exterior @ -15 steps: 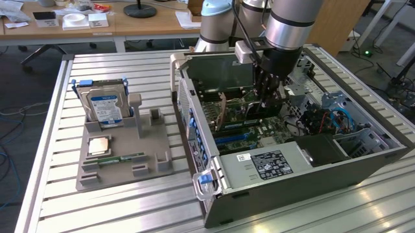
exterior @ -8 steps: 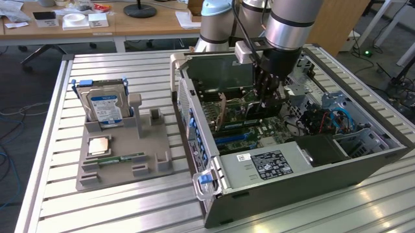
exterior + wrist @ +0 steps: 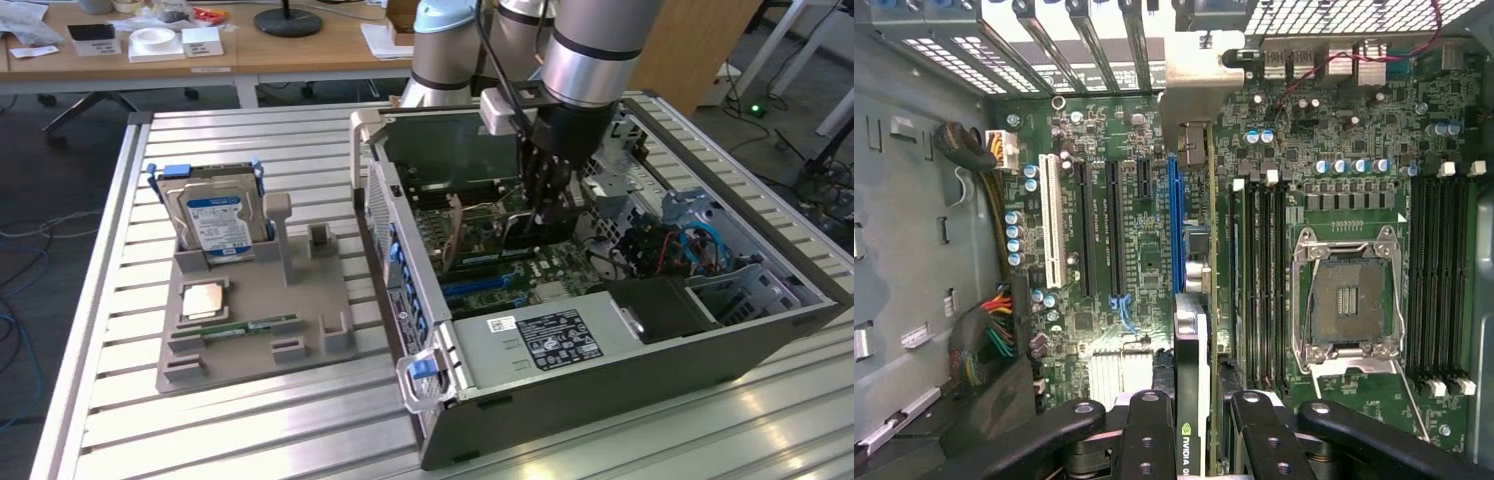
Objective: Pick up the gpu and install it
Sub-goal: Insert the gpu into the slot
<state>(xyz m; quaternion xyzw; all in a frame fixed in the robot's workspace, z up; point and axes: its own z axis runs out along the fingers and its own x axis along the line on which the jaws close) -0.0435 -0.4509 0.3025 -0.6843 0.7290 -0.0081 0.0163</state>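
Note:
My gripper (image 3: pixel 541 215) reaches down into the open computer case (image 3: pixel 441 400), shut on the gpu (image 3: pixel 523 238). The wrist view has the gpu (image 3: pixel 1191 340) edge-on between my two black fingers (image 3: pixel 1149 420), a thin dark card with a green logo on its edge. Its silvery bracket (image 3: pixel 1199 85) points toward the case's rear slot openings. The card hangs just above the motherboard (image 3: pixel 1144 250), beside the long blue expansion slot (image 3: pixel 1174 220). I cannot tell whether its edge touches the slot.
A grey parts tray (image 3: pixel 254 345) on the slatted table holds a hard drive (image 3: pixel 214 225), a processor (image 3: pixel 203 300) and a memory stick (image 3: pixel 247 327). Inside the case are the power supply (image 3: pixel 561 340), the empty processor socket (image 3: pixel 1346 300) and cable bundles (image 3: pixel 984 340).

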